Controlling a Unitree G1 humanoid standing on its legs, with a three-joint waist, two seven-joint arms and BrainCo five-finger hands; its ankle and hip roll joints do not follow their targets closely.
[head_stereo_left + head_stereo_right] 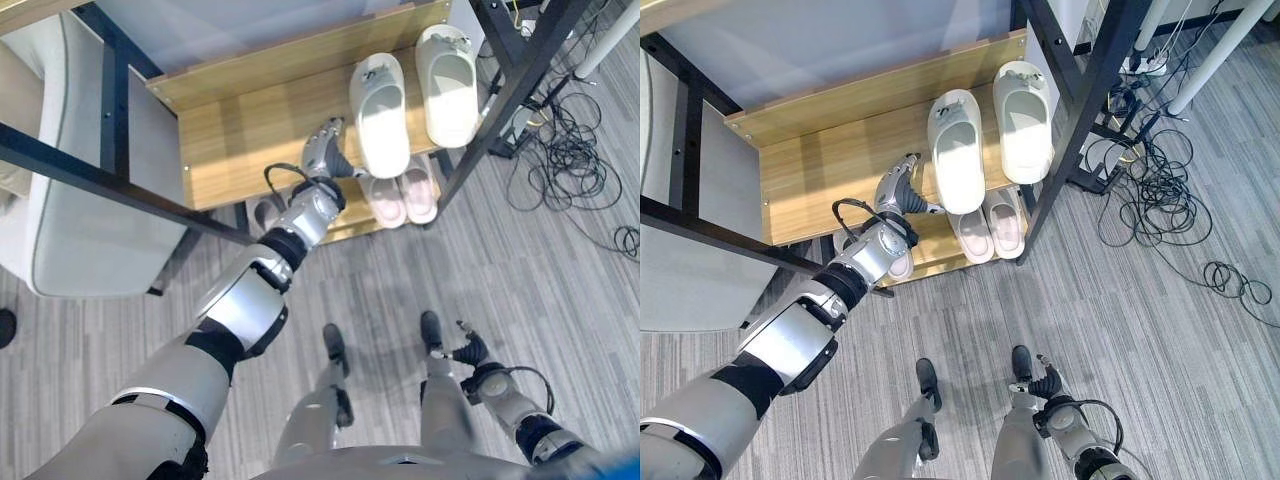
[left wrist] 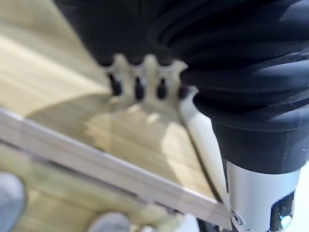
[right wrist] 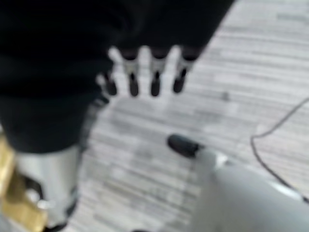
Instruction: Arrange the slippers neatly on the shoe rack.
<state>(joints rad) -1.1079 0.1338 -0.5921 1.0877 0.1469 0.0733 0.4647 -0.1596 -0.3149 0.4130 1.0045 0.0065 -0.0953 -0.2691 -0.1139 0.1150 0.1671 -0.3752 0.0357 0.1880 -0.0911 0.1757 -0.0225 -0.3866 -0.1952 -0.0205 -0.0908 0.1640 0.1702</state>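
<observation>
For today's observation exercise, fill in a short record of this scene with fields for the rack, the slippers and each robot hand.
Rack: wooden shoe rack with black metal frame
Upper shelf: pair of white slippers, side by side
Lower shelf: pair of pink slippers, beneath the white pair; grey slippers partly hidden
Left hand: over the upper shelf, beside the white slippers, fingers relaxed, holding nothing
Right hand: low, over the floor, idle, open

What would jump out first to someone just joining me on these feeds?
Most likely the pair of white slippers lying side by side on the wooden upper shelf of the shoe rack, with the left hand reaching over that shelf right beside the nearer one. Next, the pink slippers on the lower shelf just below them. The right hand hangs low over the grey floor, fingers relaxed.
</observation>
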